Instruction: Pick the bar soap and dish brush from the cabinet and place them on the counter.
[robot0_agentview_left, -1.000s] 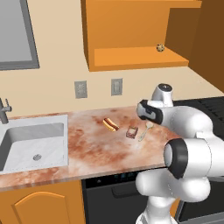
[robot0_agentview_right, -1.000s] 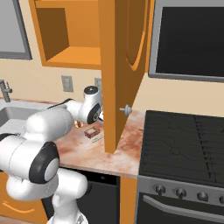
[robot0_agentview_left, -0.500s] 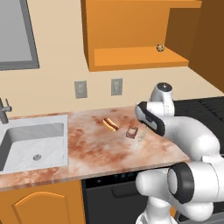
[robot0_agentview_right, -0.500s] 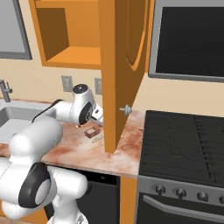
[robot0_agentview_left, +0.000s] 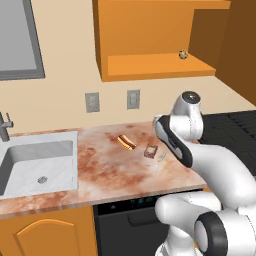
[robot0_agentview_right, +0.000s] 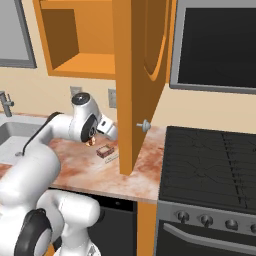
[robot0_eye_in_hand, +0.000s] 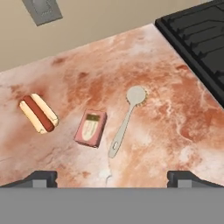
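From the hand view I saw the bar soap (robot0_eye_in_hand: 90, 127) and the dish brush (robot0_eye_in_hand: 127, 119) lying flat on the counter (robot0_eye_in_hand: 166, 131), just beside each other but apart, near the middle of the frame, with the hot dog (robot0_eye_in_hand: 38, 113) apart at the left. The brush's round head pointed toward the upper right, where the black stovetop (robot0_eye_in_hand: 199, 39) cut across the corner; a strip of bare marble lay between the brush head and that edge. More open marble spread to the lower right of the brush. In the left base view the soap (robot0_agentview_left: 150, 151) and brush (robot0_agentview_left: 162, 156) sat right of centre, well clear of the sink (robot0_agentview_left: 35, 165) at the left. The cabinet (robot0_agentview_left: 150, 65) stood open at the top, its shelf holding a small round speckled item (robot0_agentview_left: 183, 54) near the right end. In the right base view the open cabinet door (robot0_agentview_right: 137, 85) hung down the middle of the frame, just right of the soap (robot0_agentview_right: 104, 150). The gripper (robot0_eye_in_hand: 112, 177) hovered above the counter with its finger tips (robot0_eye_in_hand: 41, 178) spread wide and pinching nothing, the arm bent forward over the counter's front edge.
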